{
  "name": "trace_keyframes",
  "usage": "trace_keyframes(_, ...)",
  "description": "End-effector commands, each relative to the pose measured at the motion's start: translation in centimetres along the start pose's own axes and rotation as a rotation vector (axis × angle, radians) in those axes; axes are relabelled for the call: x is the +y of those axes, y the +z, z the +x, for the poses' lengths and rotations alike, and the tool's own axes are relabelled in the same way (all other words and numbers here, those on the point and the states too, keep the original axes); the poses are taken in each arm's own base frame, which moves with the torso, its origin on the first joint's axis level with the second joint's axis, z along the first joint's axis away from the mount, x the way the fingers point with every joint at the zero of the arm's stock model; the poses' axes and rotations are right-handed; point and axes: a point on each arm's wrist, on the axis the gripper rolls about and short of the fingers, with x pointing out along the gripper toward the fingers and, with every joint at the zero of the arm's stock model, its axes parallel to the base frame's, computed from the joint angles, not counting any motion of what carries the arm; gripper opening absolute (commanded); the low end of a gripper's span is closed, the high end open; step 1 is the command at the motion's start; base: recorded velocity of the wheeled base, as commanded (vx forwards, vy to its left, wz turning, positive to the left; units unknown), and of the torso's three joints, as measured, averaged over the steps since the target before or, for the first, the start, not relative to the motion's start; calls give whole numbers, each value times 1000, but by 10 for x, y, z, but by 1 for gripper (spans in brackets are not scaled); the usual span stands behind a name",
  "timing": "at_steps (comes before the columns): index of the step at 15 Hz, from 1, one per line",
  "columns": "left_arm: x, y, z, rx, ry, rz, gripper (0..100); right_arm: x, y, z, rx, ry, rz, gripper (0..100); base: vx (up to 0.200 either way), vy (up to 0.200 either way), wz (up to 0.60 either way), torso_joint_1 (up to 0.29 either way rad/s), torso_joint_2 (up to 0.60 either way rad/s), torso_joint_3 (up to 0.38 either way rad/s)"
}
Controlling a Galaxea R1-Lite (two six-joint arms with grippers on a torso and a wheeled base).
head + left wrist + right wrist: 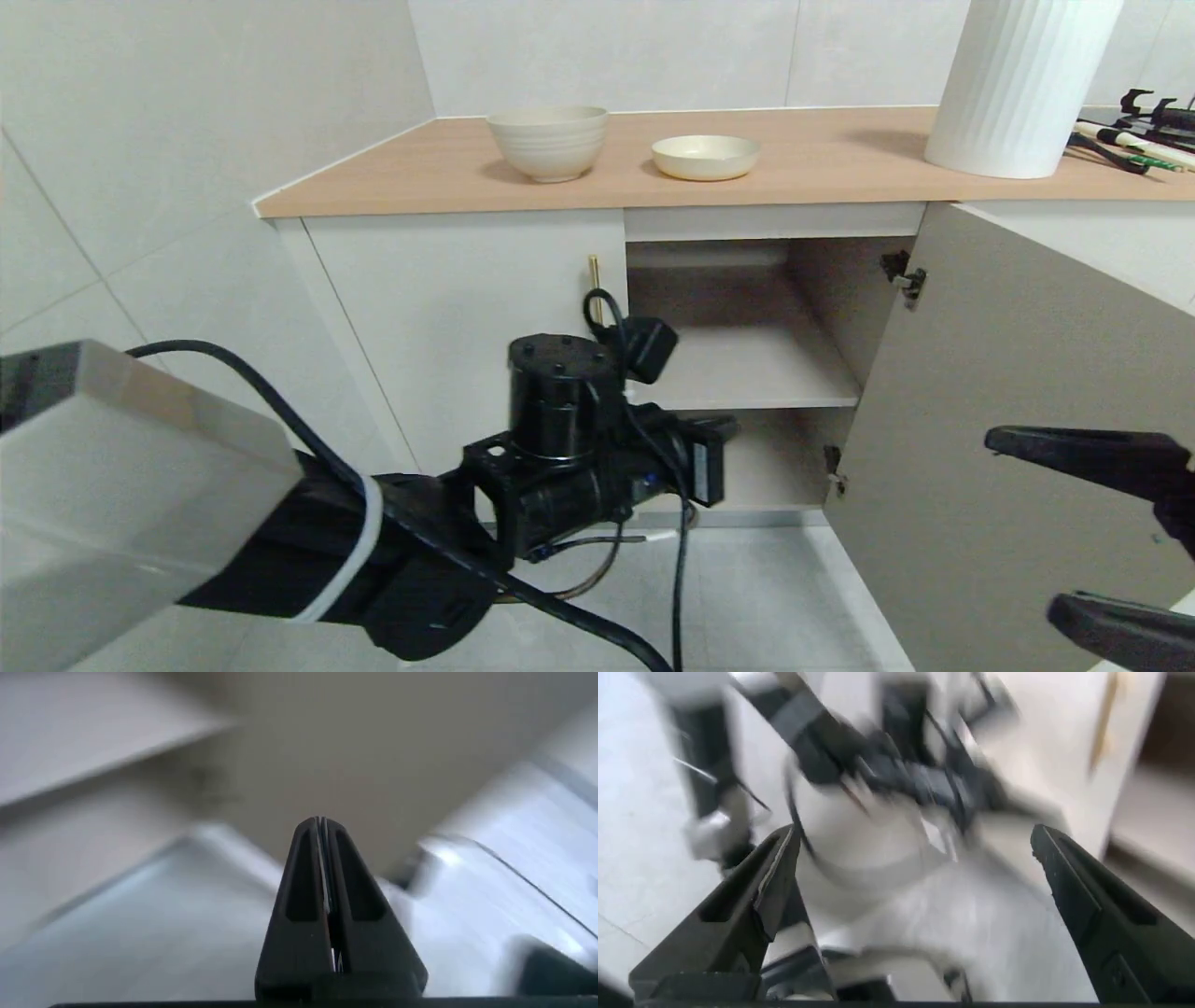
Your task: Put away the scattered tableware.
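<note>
Head view: the right gripper (1022, 523) hangs wide open and empty, just in front of the open cabinet door (1008, 373); the bowl (548, 140) and the shallow dish (705, 156) stand side by side, not touching, on the countertop (373, 177), well above this gripper and to its left (almost straight above the left arm (569, 439), which sits low before the cabinet shelf (747, 369)); a white ribbed container (1022, 84) stands high above the gripper.

Left wrist view: the left gripper (320, 905) is clenched, fingers pressed together on nothing; the pale surfaces beyond it are too blurred to tell.

Right wrist view: the fingers (757, 896) are spread wide; the left arm lies blurred beyond them.
</note>
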Motion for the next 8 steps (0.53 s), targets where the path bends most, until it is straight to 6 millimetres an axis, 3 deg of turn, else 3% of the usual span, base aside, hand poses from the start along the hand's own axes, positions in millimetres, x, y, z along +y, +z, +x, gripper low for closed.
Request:
trace_keyframes(1, 31, 17, -53, -56, 161, -23, 0, -21, -20, 33, 135, -57, 84, 100, 0, 0, 0, 0, 0, 0)
trace_keyframes(3, 45, 21, -85, -78, 229, -38, 0, -39, -24, 56, 179, -164, 99, 100, 0, 0, 0, 0, 0, 0)
trace_keyframes(4, 50, 27, -110, -112, 269, -43, 0, -56, -23, 84, 206, -246, 100, 100, 0, 0, 0, 0, 0, 0)
trace_keyframes(6, 49, 29, -139, -142, 293, -43, 0, -71, -22, 114, 213, -353, 90, 100, 0, 0, 0, 0, 0, 0)
trace_keyframes(8, 48, 31, -147, -131, 299, -30, 0, -65, -22, 115, 210, -354, 102, 100, 0, 0, 0, 0, 0, 0)
